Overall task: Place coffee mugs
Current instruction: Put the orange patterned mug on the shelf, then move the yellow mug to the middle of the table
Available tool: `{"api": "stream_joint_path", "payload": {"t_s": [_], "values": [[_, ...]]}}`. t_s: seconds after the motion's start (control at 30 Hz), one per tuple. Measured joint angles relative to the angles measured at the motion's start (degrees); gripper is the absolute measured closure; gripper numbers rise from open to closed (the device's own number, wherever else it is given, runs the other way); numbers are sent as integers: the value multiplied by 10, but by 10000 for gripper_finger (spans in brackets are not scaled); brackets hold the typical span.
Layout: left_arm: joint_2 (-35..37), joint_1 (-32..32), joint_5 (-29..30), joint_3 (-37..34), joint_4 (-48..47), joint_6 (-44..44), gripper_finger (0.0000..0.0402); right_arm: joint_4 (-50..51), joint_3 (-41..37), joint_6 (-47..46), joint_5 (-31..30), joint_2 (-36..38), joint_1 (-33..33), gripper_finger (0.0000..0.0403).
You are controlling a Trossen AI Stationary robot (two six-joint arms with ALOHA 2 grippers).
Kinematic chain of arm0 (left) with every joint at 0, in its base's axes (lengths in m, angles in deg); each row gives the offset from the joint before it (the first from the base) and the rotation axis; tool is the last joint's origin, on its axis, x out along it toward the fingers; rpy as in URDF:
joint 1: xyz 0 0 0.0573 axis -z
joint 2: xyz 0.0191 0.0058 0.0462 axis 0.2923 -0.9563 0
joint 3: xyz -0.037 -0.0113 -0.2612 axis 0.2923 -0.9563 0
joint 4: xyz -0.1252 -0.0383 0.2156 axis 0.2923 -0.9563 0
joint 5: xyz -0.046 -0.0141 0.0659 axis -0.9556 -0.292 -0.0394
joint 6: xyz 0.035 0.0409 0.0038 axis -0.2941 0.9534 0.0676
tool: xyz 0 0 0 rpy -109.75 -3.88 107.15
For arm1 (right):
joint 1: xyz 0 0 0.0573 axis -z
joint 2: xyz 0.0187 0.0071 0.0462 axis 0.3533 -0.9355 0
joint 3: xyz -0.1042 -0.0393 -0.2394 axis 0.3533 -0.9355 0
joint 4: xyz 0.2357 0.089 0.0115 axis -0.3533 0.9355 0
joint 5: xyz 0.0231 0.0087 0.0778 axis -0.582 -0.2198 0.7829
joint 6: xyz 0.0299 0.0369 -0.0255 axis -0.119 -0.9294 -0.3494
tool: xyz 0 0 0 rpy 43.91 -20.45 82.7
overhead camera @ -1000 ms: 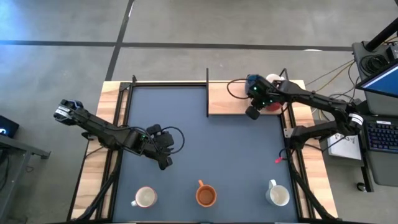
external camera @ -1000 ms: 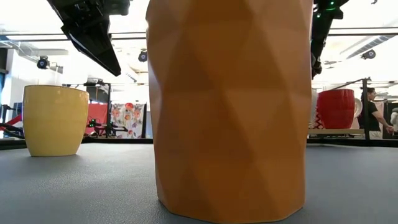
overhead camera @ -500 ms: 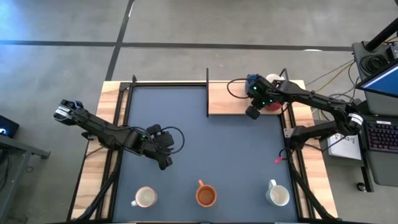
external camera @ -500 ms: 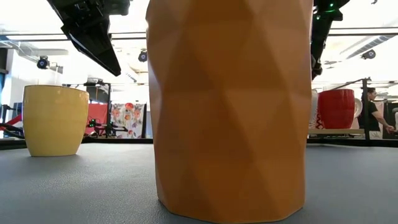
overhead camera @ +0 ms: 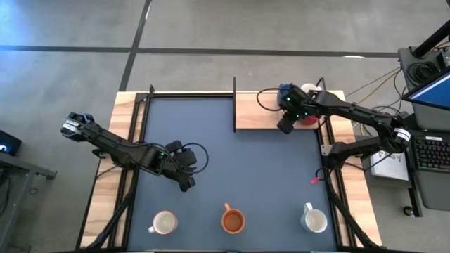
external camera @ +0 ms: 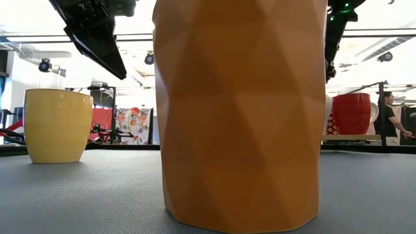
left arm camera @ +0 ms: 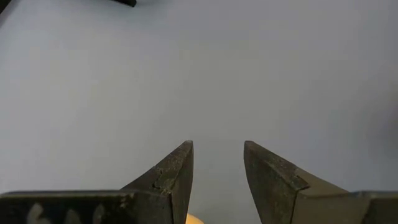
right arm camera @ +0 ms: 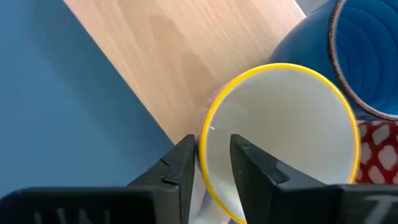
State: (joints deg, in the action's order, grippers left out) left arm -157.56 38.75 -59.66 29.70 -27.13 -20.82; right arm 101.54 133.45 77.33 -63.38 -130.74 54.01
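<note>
A mug with a yellow rim and white inside [right arm camera: 280, 143] stands on the wooden board [right arm camera: 186, 56], near the board's edge to the blue mat. My right gripper [right arm camera: 212, 146] is open over it. One finger is outside the mug's wall, the other inside, and the rim [right arm camera: 204, 134] runs through the gap. In the high view that gripper [overhead camera: 285, 126] hides the mug. A blue mug [overhead camera: 287, 91], a white mug [overhead camera: 309, 89] and a red mug [overhead camera: 307, 118] crowd the board beside it. My left gripper [overhead camera: 185, 184] hangs open above the mat with nothing between its fingers.
Three mugs stand in a row along the mat's near edge: a yellow one [external camera: 57, 125], an orange-brown faceted one [overhead camera: 233, 221] that fills the low view, and a white one [overhead camera: 315, 221]. A thin upright divider [overhead camera: 234, 105] bounds the board's left side. A person [external camera: 390, 120] stands beyond the table.
My right gripper has parted its fingers a little at the yellow-rimmed mug's rim and let go of the wall. The mug stays where it was on the board. The left arm has kept still.
</note>
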Motion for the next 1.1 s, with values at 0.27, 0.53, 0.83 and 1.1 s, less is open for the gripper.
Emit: {"api": "stream_joint_path", "payload": {"t_s": [0.27, 0.53, 0.83, 1.1], "values": [[0, 0, 0, 0, 0, 0, 277, 14, 14, 1, -6, 0, 0, 303], [0, 0, -49, 0, -2, -50, 277, 67, 89, -25, -15, 0, -9, 319], [-5, 1, -96, 24, -165, -206, 277, 60, 124, -30, -10, 2, -52, 327], [-6, 2, -165, 31, -204, -248, 277, 62, 95, -22, -9, 2, -62, 311]]}}
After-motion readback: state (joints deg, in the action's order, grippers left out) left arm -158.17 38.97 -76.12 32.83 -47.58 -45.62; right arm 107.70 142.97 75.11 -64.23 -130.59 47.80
